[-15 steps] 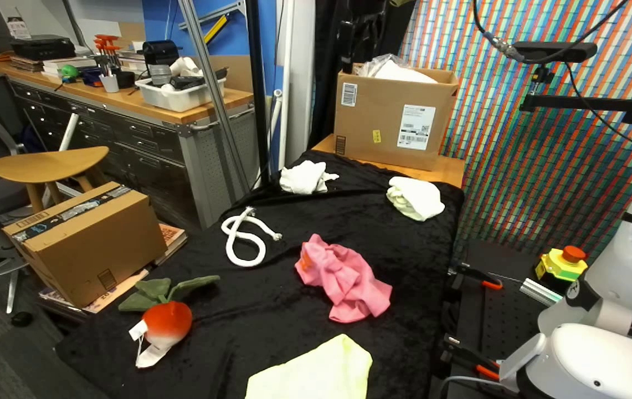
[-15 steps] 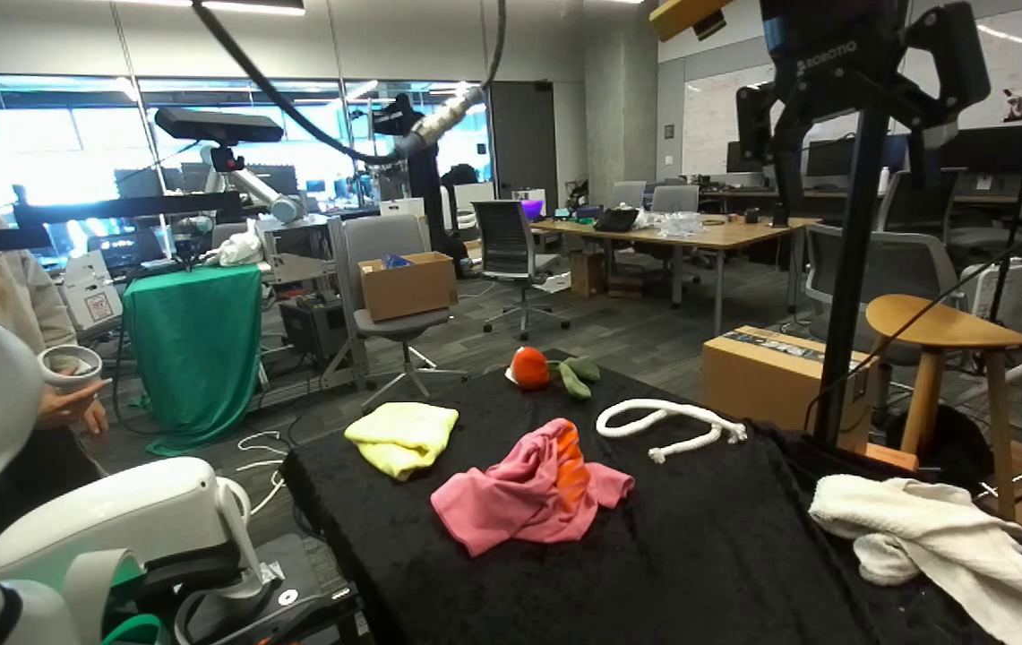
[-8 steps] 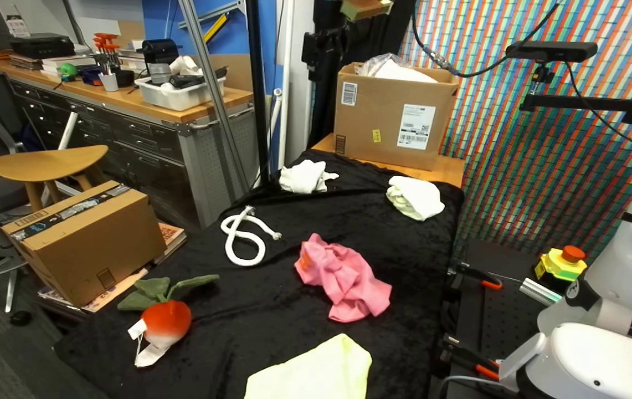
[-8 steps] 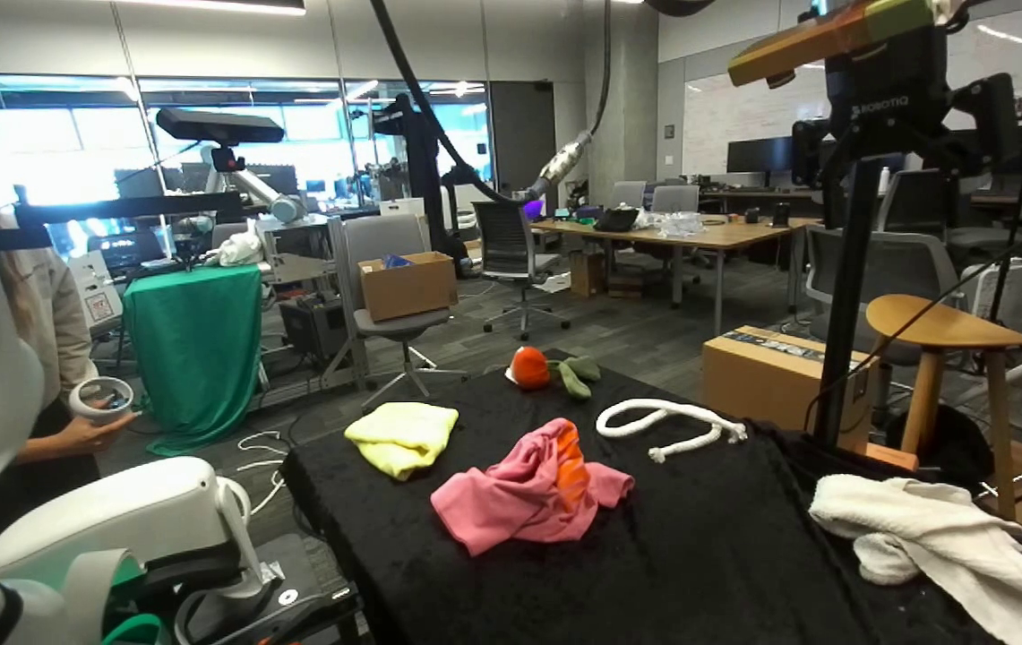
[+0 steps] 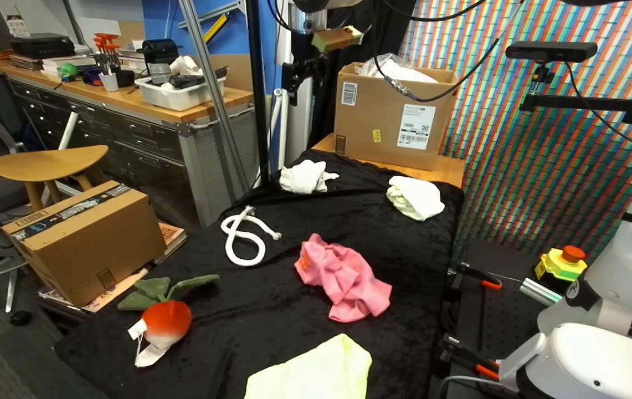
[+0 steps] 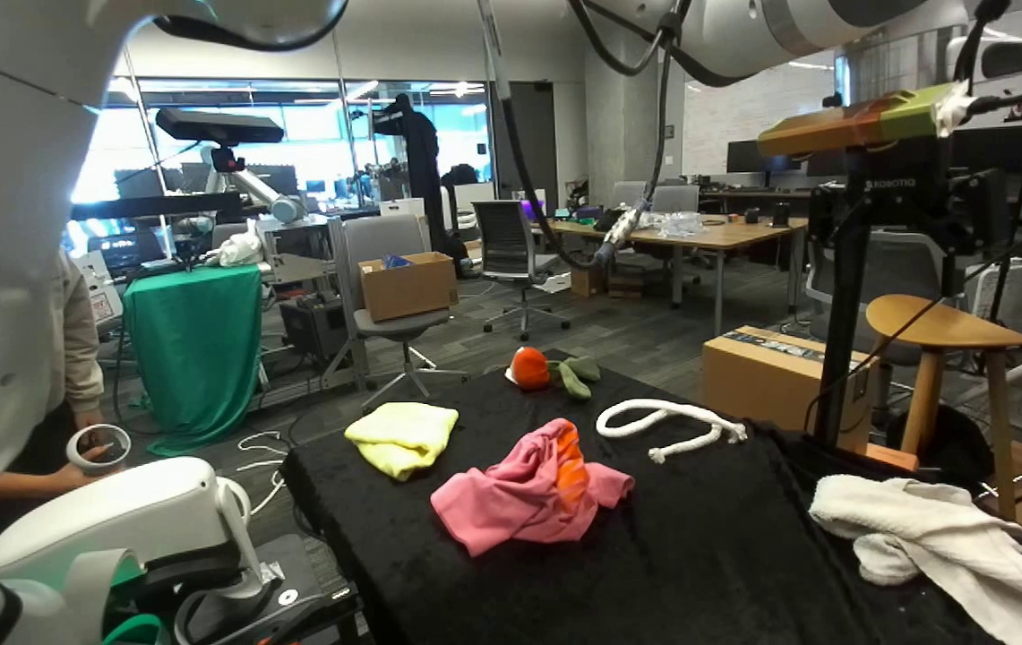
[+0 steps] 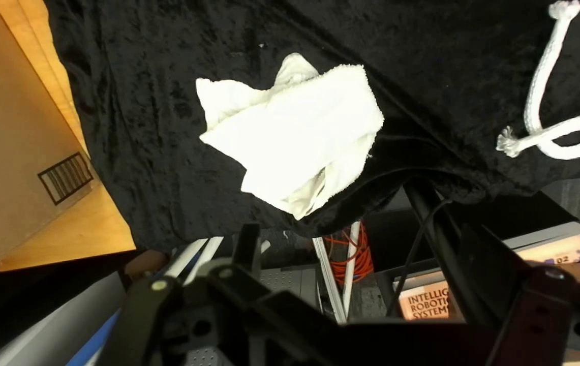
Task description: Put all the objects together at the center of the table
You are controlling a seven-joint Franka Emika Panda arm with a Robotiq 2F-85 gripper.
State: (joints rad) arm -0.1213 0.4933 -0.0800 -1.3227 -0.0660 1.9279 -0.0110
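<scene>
My gripper [image 6: 900, 269] hangs open and empty above the table's edge, fingers pointing down. In the wrist view a crumpled white cloth [image 7: 300, 137] lies below, farther onto the table than the fingertips. On the black-draped table [image 5: 271, 310], a second white cloth [image 5: 415, 198] rests near the back right corner in an exterior view. The pink cloth [image 5: 343, 277] sits around the middle, with the white rope loop [image 5: 246, 262] to its left. A pale yellow cloth [image 5: 316, 371] lies at the front. The red-orange round toy [image 5: 167, 321] with green leaves is at the left.
A large cardboard box [image 5: 393, 122] stands on wood beyond the table's back end. Beside the table's edge rises a black pole [image 6: 837, 358], close to my gripper. Another cardboard box [image 5: 88, 244] is off the left side. A cable [image 6: 618, 237] dangles from the arm.
My gripper has come down and shifted toward the table's edge by the crumpled white cloth, staying open. The objects on the table have not moved.
</scene>
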